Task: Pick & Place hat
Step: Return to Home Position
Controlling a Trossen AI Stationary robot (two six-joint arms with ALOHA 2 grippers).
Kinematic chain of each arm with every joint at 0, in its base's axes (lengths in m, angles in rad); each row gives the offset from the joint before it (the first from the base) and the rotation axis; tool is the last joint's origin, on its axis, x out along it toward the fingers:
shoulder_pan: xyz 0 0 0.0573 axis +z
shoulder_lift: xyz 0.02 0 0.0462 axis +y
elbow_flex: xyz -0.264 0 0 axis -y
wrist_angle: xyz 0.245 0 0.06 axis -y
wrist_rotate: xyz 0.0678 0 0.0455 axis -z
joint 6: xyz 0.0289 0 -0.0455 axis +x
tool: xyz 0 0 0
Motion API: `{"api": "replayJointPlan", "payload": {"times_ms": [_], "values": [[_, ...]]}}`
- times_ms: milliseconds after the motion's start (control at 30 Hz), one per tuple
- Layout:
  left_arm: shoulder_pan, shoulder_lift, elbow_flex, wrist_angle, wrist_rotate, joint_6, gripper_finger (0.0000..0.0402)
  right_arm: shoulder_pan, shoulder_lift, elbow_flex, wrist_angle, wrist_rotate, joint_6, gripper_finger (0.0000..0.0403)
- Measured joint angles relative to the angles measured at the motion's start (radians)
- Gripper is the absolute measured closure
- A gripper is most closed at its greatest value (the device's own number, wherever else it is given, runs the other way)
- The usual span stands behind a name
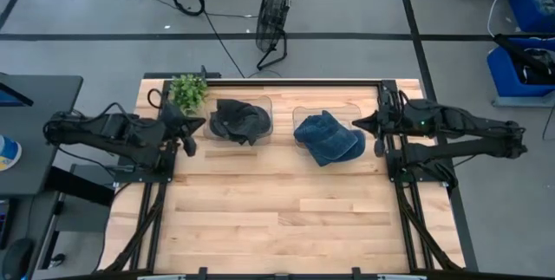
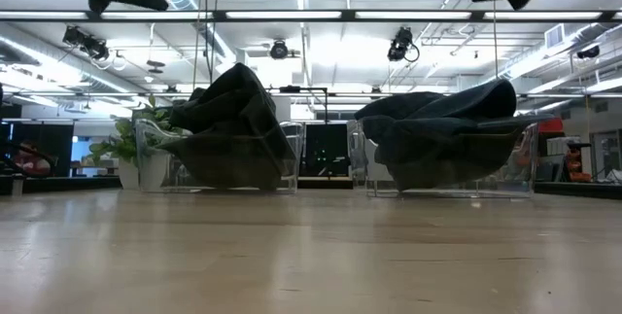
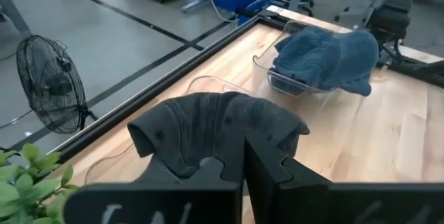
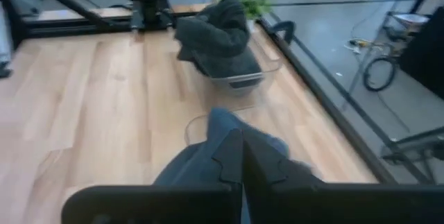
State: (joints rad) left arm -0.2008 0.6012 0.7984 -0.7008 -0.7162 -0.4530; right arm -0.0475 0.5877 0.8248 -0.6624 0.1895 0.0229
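left fingers [image 3: 225, 175], right fingers [image 4: 229, 158] sitting pinched, empty, at tabletop [image 1: 277, 219] side edges. black caps [image 1: 238, 121] heaping over left bin [image 1: 267, 103] rim, risking spilling out.

Heaped black caps [image 1: 238, 120], number unclear, floor of left bin [image 1: 266, 104] hidden beneath, plant [image 2: 124, 147] partly behind bin wall

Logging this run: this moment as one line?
black caps: left bin | blue caps: right bin | left pincer: shut, near plant | right pincer: shut, beside right bin
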Motion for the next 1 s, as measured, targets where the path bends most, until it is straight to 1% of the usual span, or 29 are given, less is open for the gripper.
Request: {"api": "replayJointPlan", "payload": {"times_ms": [67, 200, 333, 433, 533, 633, 800, 1000], "values": [[0.0, -0.018, -0.018, 0.008, 0.0, 0.001, 0.0393, 0.0, -0.036, -0.043, 0.026, -0.022, 0.0, 0.0399], [0.0, -0.068, -0.069, 0.052, -0.002, 0.001, 0.0393, 0.0, -0.121, -0.148, 0.089, -0.024, 0.004, 0.0399], [0.0, -0.124, -0.154, 0.108, -0.004, -0.007, 0.0393, 0.0, -0.205, -0.273, 0.196, -0.024, -0.003, 0.0399], [0.0, -0.16, -0.243, 0.202, 0.003, 0.008, 0.0393, 0.0, -0.254, -0.343, 0.244, -0.037, -0.004, 0.0399], [0.001, -0.186, -0.336, 0.322, 0.027, 0.071, 0.0393, 0.0, -0.295, -0.395, 0.269, -0.068, 0.026, 0.0399], [0.0, -0.218, -0.398, 0.413, 0.036, 0.105, 0.0393, -0.002, -0.337, -0.429, 0.279, -0.074, 0.073, 0.0399], [0.001, -0.296, -0.43, 0.416, 0.034, 0.106, 0.0393, -0.002, -0.411, -0.45, 0.278, -0.074, 0.073, 0.0399], [0.001, -0.393, -0.431, 0.423, 0.035, 0.13, 0.0393, -0.002, -0.502, -0.451, 0.279, -0.074, 0.091, 0.0399]]}}
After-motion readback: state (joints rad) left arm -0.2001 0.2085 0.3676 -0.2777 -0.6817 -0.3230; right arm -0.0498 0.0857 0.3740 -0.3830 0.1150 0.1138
